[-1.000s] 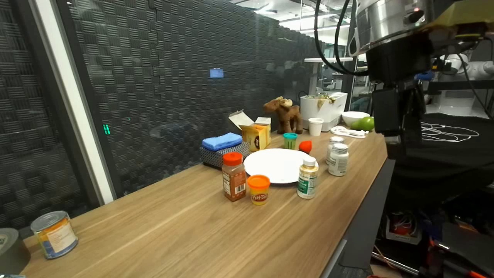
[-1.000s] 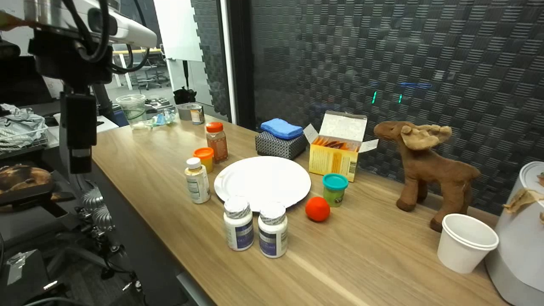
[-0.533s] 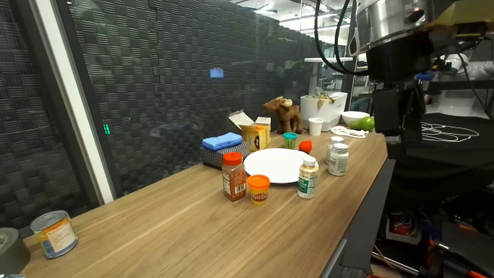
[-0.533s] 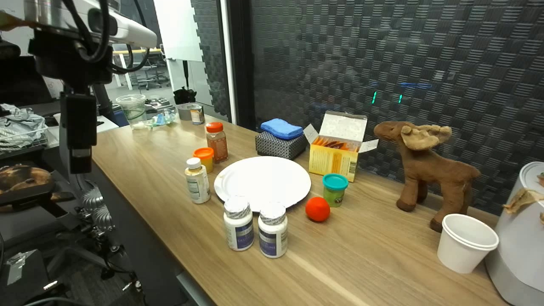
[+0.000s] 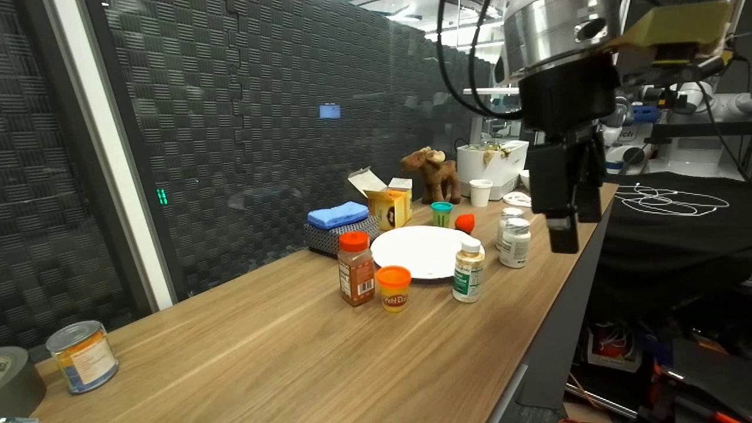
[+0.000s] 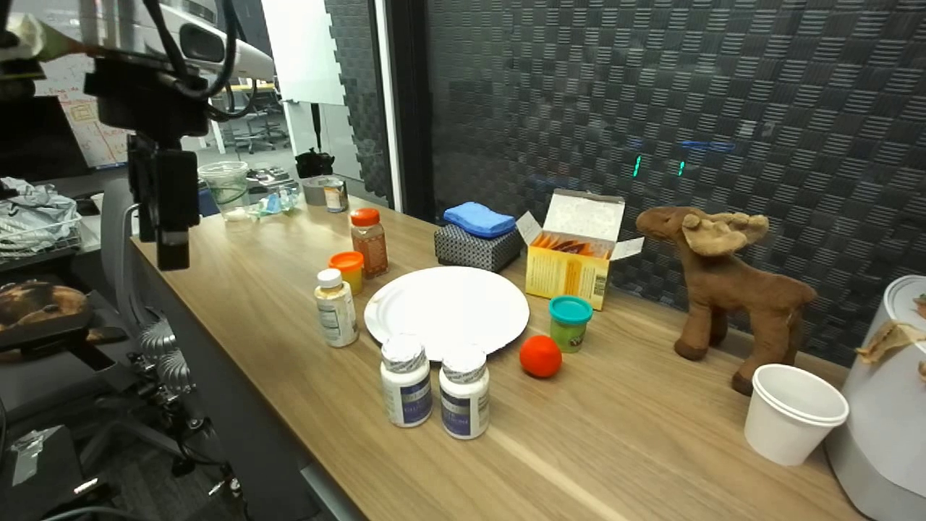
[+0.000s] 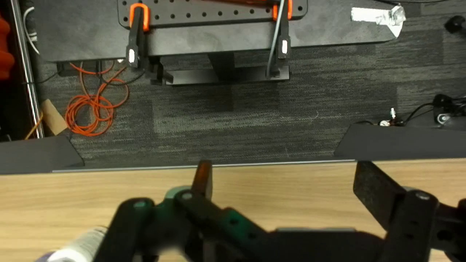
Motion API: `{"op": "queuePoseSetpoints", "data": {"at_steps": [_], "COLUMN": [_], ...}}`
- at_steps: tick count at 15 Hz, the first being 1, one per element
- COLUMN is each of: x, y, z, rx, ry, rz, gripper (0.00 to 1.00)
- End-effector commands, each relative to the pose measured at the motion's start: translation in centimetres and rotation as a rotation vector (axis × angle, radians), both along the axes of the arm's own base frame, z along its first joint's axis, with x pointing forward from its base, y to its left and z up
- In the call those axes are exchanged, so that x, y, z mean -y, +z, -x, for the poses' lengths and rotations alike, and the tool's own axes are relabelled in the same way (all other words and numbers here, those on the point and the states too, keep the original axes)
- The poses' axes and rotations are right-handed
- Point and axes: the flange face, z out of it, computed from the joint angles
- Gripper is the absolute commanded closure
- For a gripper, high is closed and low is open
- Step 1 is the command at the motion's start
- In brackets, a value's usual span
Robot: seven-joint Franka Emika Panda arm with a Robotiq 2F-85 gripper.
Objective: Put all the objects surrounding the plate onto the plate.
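A white plate lies on the wooden table with nothing on it. Around it stand a red-capped spice jar, an orange-lidded tub, a white-capped bottle with a green label, two white bottles, a red-orange ball and a teal-lidded tub. My gripper is open and empty, above the table near its edge. In both exterior views it hangs apart from the objects. A white bottle shows partly at lower left in the wrist view.
Behind the plate are a dark patterned box with a blue cloth and an open yellow box. A plush moose, paper cups and a white planter stand farther along. A can stands at the far end.
The arm and open gripper have moved from beyond the table edge inward over the table, leftward in an exterior view and rightward in another. The objects have not moved.
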Motion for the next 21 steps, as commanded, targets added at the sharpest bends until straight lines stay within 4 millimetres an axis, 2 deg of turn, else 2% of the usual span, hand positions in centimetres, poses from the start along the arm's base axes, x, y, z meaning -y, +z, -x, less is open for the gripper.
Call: {"op": "queuePoseSetpoints", "data": {"at_steps": [1,4,6,9,13,17,21], "x": [-6.5,-10.2,-11.3,-11.2,-10.5,-9.7,-9.8], "y": [0.8,0.7,0.1,-1.1,-1.7,-1.8,-2.5], "z": [-4.9,-8.8,-11.1,-13.9,-16.6,-18.2,-19.1], "rx": [0.068,0.195,0.244,0.296,0.377,0.428,0.42], "ry": [0.047,0.048,0.037,-0.008,-0.059,-0.079,-0.068], "rz": [0.0,-0.05,-0.081,-0.101,-0.078,-0.002,0.057], "gripper": [0.0,0.0,0.0,0.0,0.0,0.0,0.0]}}
